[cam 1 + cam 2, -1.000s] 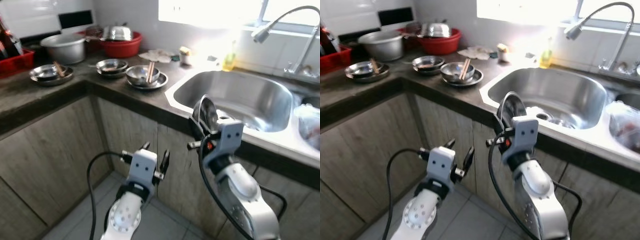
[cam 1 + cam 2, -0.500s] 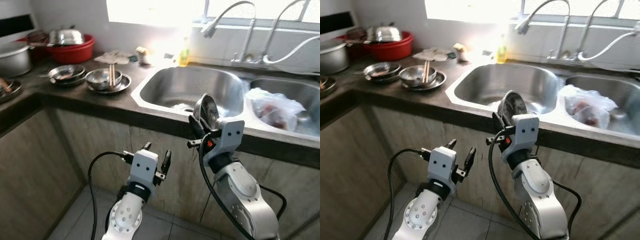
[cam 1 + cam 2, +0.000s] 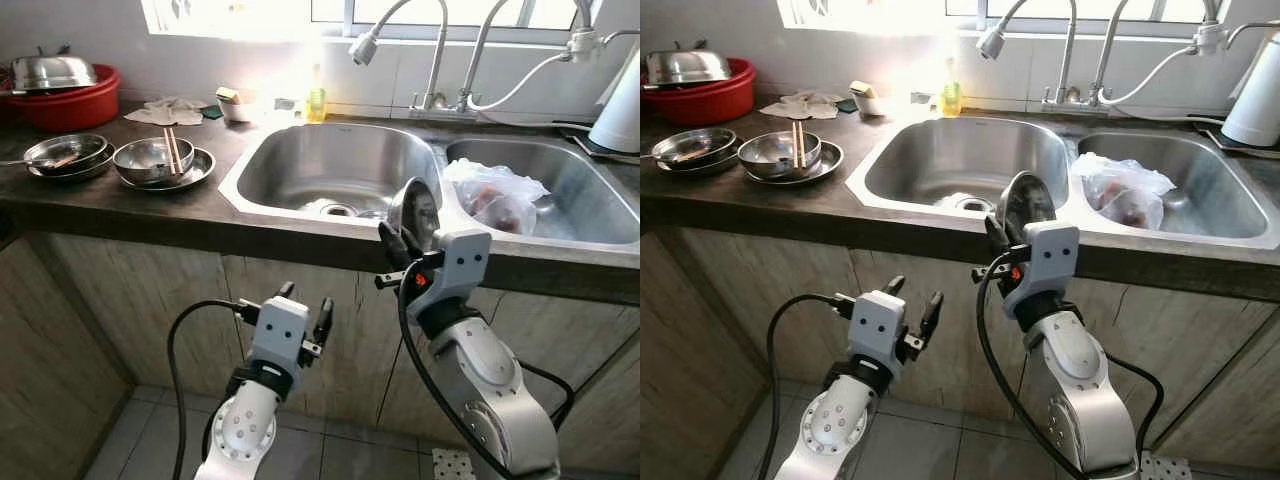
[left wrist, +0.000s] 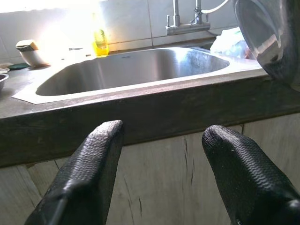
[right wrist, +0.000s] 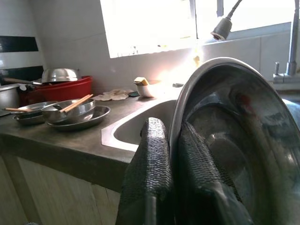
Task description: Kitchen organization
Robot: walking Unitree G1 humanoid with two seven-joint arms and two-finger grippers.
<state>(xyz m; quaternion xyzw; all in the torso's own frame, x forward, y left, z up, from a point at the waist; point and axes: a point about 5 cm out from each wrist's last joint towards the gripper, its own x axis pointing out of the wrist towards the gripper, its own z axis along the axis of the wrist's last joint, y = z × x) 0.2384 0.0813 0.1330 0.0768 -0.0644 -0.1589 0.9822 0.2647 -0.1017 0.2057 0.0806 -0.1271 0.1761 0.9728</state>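
My right gripper [image 3: 390, 243] is shut on the rim of a round steel plate [image 3: 413, 212], held upright on edge in front of the counter. In the right wrist view the two black fingers [image 5: 152, 161] pinch the plate [image 5: 234, 140] between them. The plate stands just before the left sink basin [image 3: 330, 165]. My left gripper [image 3: 305, 307] hangs lower, open, facing the cabinet front below the counter edge [image 4: 154, 105], with nothing between its fingers [image 4: 93, 159].
Steel bowls with chopsticks [image 3: 158, 162] and a second bowl stack [image 3: 62, 155] sit on the dark counter left of the sink. A red basin with a steel lid [image 3: 55, 88] stands behind. A plastic bag [image 3: 498, 195] lies in the right basin. A white kettle [image 3: 620, 100] stands far right.
The whole picture has swung right, from the corner counter to facing the double sink. Both arms keep their pose; the right gripper still holds the plate.
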